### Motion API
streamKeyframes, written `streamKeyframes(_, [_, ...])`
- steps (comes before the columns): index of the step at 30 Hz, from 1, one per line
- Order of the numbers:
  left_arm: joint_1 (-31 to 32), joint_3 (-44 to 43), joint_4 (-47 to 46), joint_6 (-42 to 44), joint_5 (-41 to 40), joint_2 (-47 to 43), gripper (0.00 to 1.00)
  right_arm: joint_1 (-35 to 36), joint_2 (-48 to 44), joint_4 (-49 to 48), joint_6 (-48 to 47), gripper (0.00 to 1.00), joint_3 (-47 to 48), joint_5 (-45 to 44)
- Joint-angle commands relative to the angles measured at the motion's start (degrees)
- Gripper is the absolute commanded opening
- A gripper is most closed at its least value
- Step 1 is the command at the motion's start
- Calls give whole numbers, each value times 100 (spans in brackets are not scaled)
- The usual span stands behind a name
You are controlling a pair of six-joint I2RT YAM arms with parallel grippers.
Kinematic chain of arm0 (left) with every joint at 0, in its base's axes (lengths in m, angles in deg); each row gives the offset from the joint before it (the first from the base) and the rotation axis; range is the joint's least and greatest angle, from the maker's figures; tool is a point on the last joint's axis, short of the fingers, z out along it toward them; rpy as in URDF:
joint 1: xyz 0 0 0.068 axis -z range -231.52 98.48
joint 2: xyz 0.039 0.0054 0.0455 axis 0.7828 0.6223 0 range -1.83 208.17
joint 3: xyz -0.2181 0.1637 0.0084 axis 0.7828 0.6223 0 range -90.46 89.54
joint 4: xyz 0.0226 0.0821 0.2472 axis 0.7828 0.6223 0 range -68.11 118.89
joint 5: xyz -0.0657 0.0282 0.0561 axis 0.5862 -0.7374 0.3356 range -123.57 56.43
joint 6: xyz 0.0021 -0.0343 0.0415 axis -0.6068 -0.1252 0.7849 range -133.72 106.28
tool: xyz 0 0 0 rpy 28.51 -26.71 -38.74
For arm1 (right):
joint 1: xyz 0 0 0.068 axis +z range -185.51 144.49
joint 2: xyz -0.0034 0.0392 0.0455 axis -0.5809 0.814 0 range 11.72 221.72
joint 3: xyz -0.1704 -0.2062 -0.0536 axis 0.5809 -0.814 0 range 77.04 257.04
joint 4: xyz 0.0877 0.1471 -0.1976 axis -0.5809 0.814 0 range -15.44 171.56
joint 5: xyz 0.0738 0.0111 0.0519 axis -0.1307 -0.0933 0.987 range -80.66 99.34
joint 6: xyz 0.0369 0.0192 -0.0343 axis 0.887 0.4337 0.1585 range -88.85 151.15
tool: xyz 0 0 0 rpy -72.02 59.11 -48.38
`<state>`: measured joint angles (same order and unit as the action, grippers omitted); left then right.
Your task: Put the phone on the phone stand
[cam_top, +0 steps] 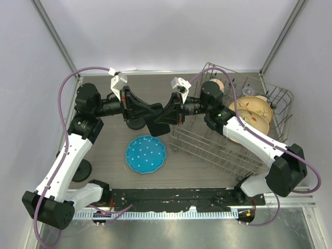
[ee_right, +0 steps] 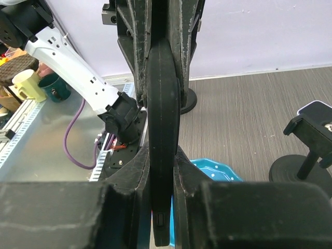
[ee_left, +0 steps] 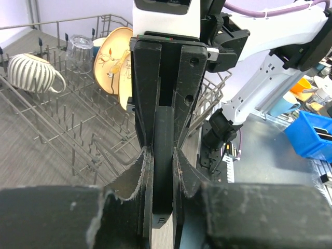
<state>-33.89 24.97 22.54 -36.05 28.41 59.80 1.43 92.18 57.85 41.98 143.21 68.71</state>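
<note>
Both arms, left arm and right arm: white link shells, black joint housings. A purple cable loops along each. White camera bracket at each wrist. Left hand and right hand are black; fingers have frayed, chipped pad edges.

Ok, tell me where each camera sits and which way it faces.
Top external: above and behind the arms, looking down on the table; both arms show, with the left gripper and right gripper both on the phone.
Left wrist: on the left arm, facing the dish rack; its own fingers clamp the phone edge-on.
Right wrist: on the right arm, facing the left arm, blue plate and phone stand; its fingers clamp the phone.
Shared: both wrist views show the phone, gripped from opposite ends.
</note>
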Motion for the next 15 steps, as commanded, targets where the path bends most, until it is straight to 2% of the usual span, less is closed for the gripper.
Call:
streamKeyframes(1, [30,24,-337,-228,-395,-264,0,-3,-5,-123,-133,2,352,-425])
streamKeyframes(2, [39,24,-293,-124,-519,-309,0,-4,13,-52,-160,9,405,-522])
streamKeyframes(3, [39,24,-136,-44,-642,-344,0,-4,13,18,-178,27,423,-663])
streamKeyframes(5, [30,-2,127,279,-1239,-493,0,-4,13,141,-248,39,449,-1005])
streamKeyframes(6, [30,-11,338,386,-1467,-546,0,-4,22,168,-265,50,458,-1163])
streamKeyframes(7, [30,-37,453,526,-1660,-599,0,-4,4,229,-274,55,458,-1313])
streamKeyframes(9, [21,-37,646,790,-2337,-774,0,-4,22,326,-292,64,502,-1796])
streamKeyframes(10, [21,-3,682,843,-2574,-844,0,-4,13,361,-266,65,502,-2059])
streamKeyframes(11, [-13,24,691,879,-3168,-1010,0,-4,-4,344,-196,66,476,-2575])
streamKeyframes(14, [-101,121,735,1011,-4102,-1275,0,-4,-31,256,14,68,423,-3298])
streamKeyframes(15, [-128,164,770,1046,-4793,-1459,0,-12,4,256,85,68,432,-3831])
